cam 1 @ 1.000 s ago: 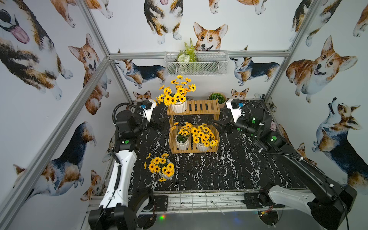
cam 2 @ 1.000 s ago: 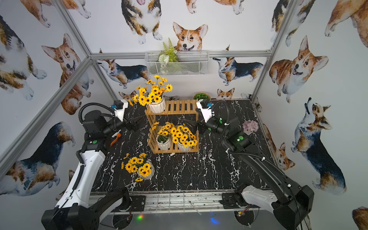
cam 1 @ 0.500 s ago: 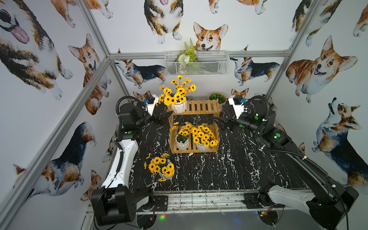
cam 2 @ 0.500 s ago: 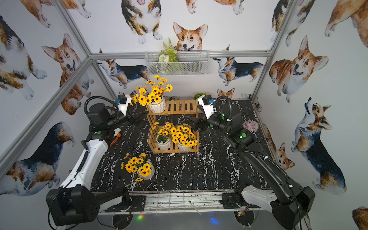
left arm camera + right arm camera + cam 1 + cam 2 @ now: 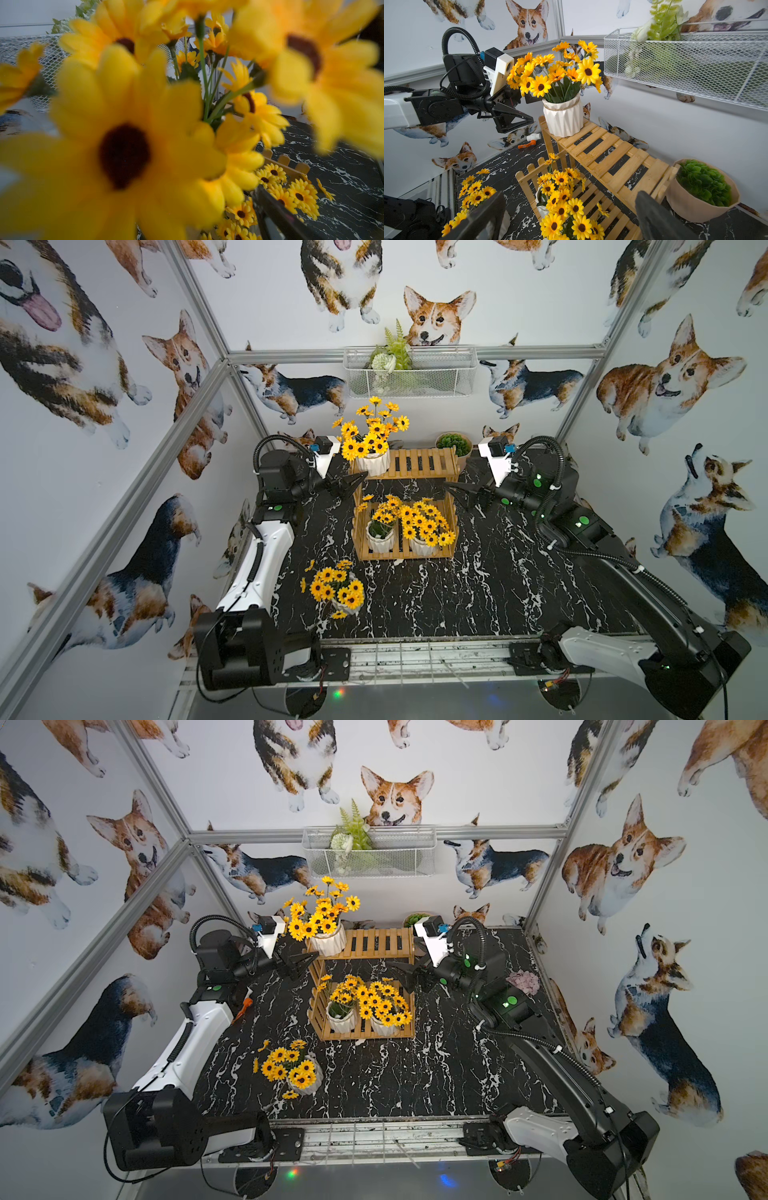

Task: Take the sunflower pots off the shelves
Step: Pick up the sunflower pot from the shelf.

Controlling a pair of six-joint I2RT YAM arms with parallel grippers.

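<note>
Black white-veined marble-pattern tabletop [image 5: 478, 593], left gripper [image 5: 352, 486] spread, ribbed white sunflower pot [image 5: 374, 463] just ahead of it on slatted wooden shelves [image 5: 419, 464], right gripper [image 5: 456, 494] spread, shelf end just ahead

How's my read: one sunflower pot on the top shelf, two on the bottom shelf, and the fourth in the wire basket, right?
Not quite. The fourth pot sits on the table in front of the shelves, not in the basket; a top view shows it. The rest holds: the top pot and the two bottom pots are where you say.
</note>
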